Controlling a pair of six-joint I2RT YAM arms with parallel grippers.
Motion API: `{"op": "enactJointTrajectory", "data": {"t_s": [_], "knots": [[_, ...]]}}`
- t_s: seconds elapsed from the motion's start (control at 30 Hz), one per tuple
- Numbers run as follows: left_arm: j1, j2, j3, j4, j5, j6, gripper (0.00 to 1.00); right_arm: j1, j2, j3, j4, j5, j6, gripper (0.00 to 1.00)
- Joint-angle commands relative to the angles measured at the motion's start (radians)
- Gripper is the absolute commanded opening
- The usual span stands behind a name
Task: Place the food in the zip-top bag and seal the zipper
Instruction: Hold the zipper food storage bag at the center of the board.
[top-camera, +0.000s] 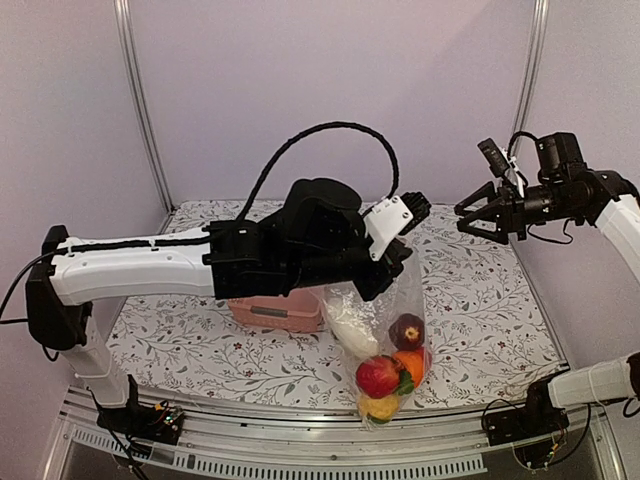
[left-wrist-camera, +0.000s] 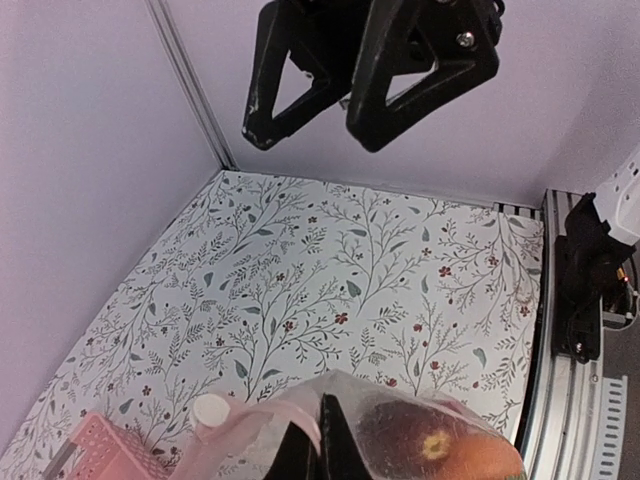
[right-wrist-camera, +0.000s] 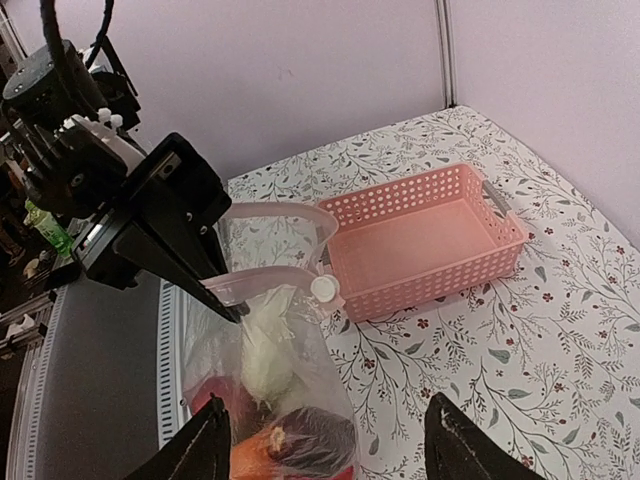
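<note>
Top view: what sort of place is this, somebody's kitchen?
Likely a robot test booth, not a kitchen: two robot arms bolted at the table edge, plain walls on metal posts, toy food in a clear bag.

Left gripper (left-wrist-camera: 318, 442) jaws pinched on zip-top bag (left-wrist-camera: 258, 425) rim — maroon fruit (left-wrist-camera: 420, 440) inside (orange (left-wrist-camera: 492, 463) beside it), floral table (left-wrist-camera: 300, 280)

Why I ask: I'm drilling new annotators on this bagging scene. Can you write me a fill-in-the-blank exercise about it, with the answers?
1. The food lies inside the zip-top bag, while the pink basket is ____.
2. The left gripper is shut on the bag's zipper, which is not yet ____.
3. The right gripper hangs in the air, apart from the bag, with its jaws ____.
Missing words: empty; sealed; open.
</note>
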Motion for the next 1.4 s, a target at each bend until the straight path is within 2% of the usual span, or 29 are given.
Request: {"op": "enactJointTrajectory", "data": {"t_s": [0.0, 0.2, 0.4, 0.6, 0.8, 0.9, 1.0, 1.1, 1.37], "knots": [[0.014, -0.009, -0.036, 0.070, 0.019, -0.022, 0.00, 0.002, -0.072, -0.098, 0.128, 0.001, -0.024, 0.66], [0.013, -0.061, -0.089, 0.099, 0.119, -0.005, 0.01, 0.001, 0.006, -0.109, 0.207, -0.016, 0.003, 0.61], [0.007, -0.116, -0.096, 0.087, 0.209, 0.105, 0.04, 0.001, 0.137, -0.071, 0.186, -0.080, 0.030, 0.58], [0.020, -0.165, -0.135, 0.075, 0.271, 0.309, 0.05, 0.002, 0.117, -0.107, 0.200, -0.118, 0.030, 0.61], [0.048, -0.123, -0.079, -0.036, 0.310, 0.370, 0.05, 0.003, 0.105, -0.143, 0.236, -0.094, 0.061, 0.61], [0.053, -0.099, -0.076, -0.078, 0.359, 0.357, 0.05, 0.005, 0.100, -0.164, 0.255, -0.094, 0.072, 0.61], [0.053, -0.083, -0.113, -0.051, 0.403, 0.306, 0.06, 0.029, 0.092, -0.201, 0.276, -0.083, 0.073, 0.60], [0.049, -0.085, -0.153, -0.009, 0.414, 0.260, 0.06, 0.054, 0.077, -0.227, 0.296, -0.061, 0.056, 0.58], [0.048, -0.095, -0.179, 0.033, 0.408, 0.216, 0.07, 0.117, 0.077, -0.201, 0.249, -0.136, -0.014, 0.55]]}}
